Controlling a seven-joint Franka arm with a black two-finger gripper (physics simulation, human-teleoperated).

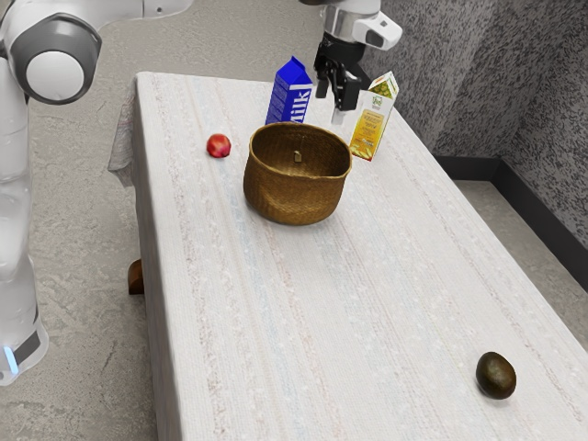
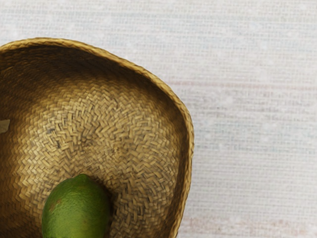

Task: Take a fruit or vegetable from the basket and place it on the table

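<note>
One dark oval fruit [image 1: 496, 375] lies nearest on a cloth-covered table [image 1: 358, 322]. Farther back, a woven basket [image 1: 296, 197] holds a green lime [image 2: 77, 210] on its floor. Beyond, the raised gripper [image 1: 330, 107] is empty, its fingers spread apart. Best to centre over the blue milk carton, descend clear of the rim, then close across its narrower width.

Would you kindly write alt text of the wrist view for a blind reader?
A green fruit, perhaps a lime, lies inside a woven basket, seen from above. The basket stands on a pale, faintly striped cloth.
</note>
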